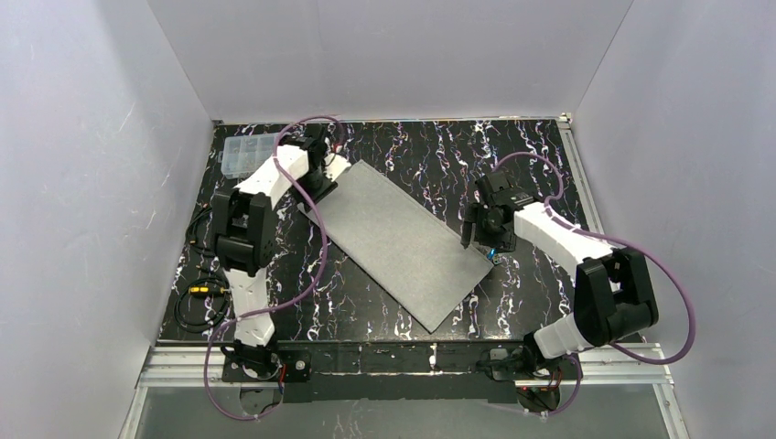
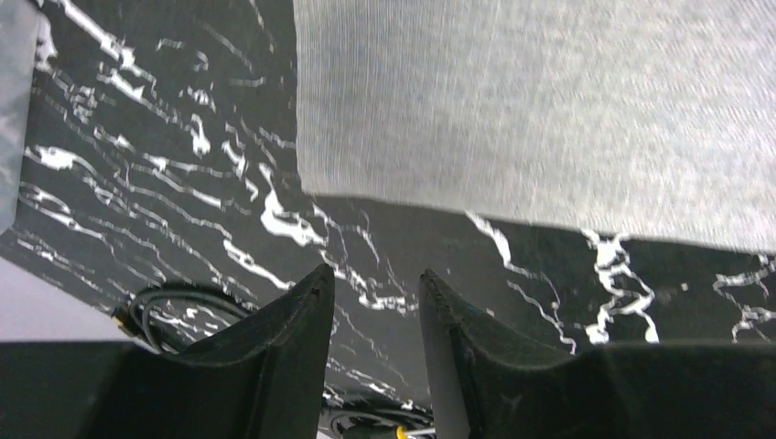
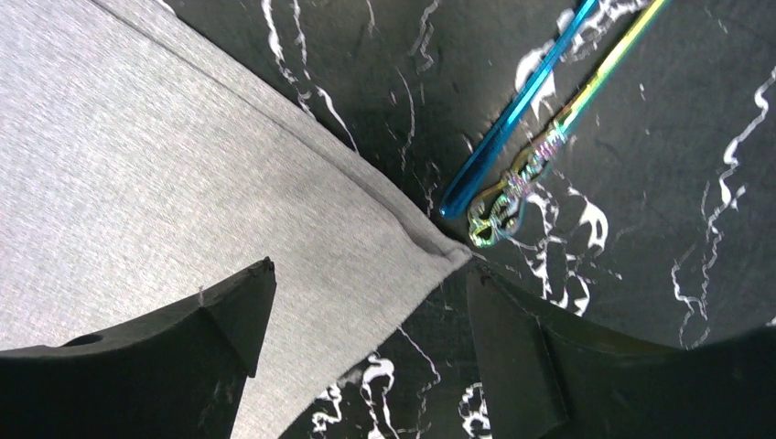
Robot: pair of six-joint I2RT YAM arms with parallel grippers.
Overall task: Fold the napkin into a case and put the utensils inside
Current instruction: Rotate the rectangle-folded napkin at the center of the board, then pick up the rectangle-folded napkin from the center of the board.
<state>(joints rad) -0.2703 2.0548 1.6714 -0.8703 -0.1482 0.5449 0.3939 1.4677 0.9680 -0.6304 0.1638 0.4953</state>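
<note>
— What do you look like?
— My left arm point(image 1: 274, 178) and right arm point(image 1: 549, 229) wear white shells between chunky black joints; a purple cable point(image 1: 325, 247) loops along each.
— And your fingers point(image 2: 274, 366)?
— Matte black wedges, tapering to points, finely toothed on the inner edges.

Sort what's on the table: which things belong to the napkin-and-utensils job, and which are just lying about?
Job: napkin, folded to a rectangle; blue utensil; rainbow-tinted utensil.
Lying about: clear compartment box; black cable coil.
</note>
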